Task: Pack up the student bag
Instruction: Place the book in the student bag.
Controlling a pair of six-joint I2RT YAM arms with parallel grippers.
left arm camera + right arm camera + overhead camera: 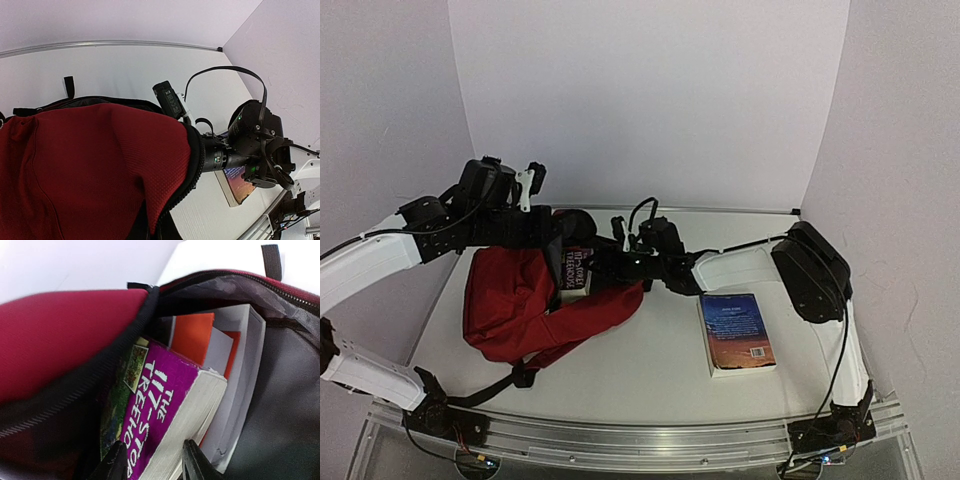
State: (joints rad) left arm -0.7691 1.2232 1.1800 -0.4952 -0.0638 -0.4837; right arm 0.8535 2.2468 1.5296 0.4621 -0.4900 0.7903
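Student bag (510,300) lies left of centre on your table (650,375), mouth facing right. Purple book (165,400) sits in that mouth, not yet pinched by your right gripper (152,465). Left gripper (552,240) is at the bag's rim; jaws hidden, cannot tell.

A robotics lab booth: plain white walls (650,100), rail-edged table (650,370).

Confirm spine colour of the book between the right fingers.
The book spine is purple with white lettering; clearest in right wrist view.
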